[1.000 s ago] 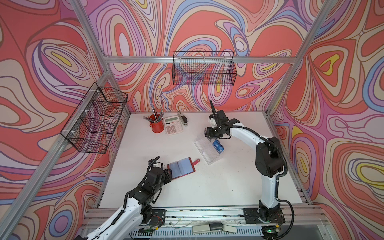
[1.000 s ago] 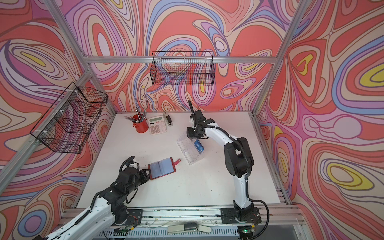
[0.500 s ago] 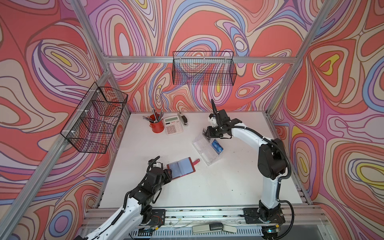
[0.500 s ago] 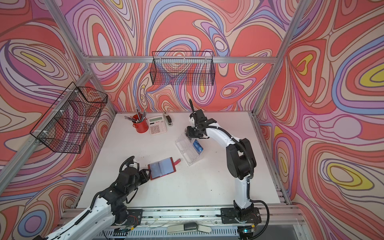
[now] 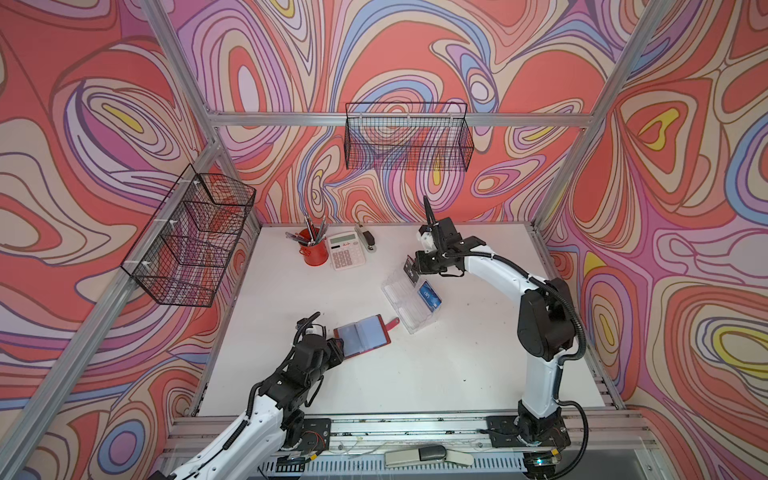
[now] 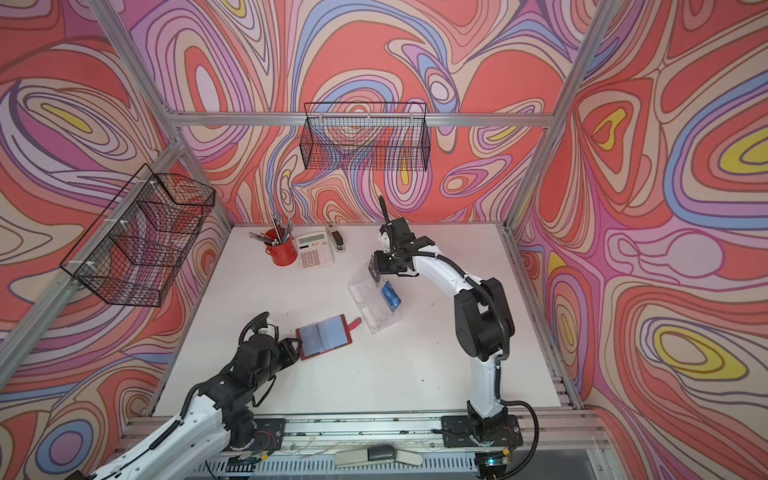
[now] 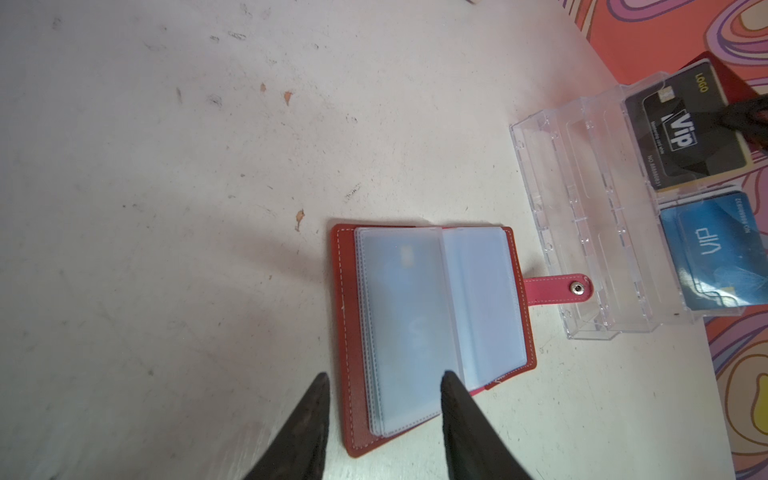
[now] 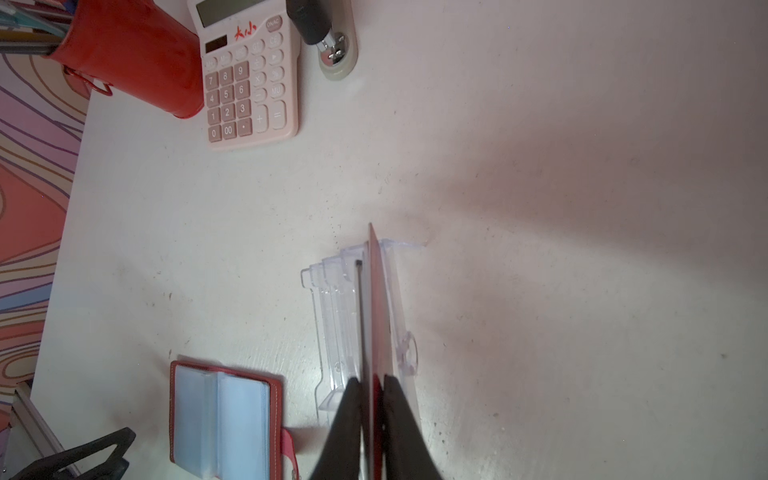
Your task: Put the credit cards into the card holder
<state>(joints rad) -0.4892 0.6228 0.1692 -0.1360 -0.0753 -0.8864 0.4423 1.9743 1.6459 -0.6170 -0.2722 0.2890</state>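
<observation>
Right gripper (image 8: 371,379) has clamped down: now pinches black VIP card (image 7: 685,133) at clear stand (image 7: 582,208). Left gripper (image 7: 385,374) open, fingers straddling edge of open red card holder (image 7: 428,307). Blue card (image 7: 715,257) sits in stand.

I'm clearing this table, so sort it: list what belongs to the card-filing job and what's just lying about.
Job: black VIP card, in the right gripper; blue card in the clear stand; red card holder, open, at the left gripper.
Lying about: calculator, red pen cup, stapler, two wire baskets.
</observation>
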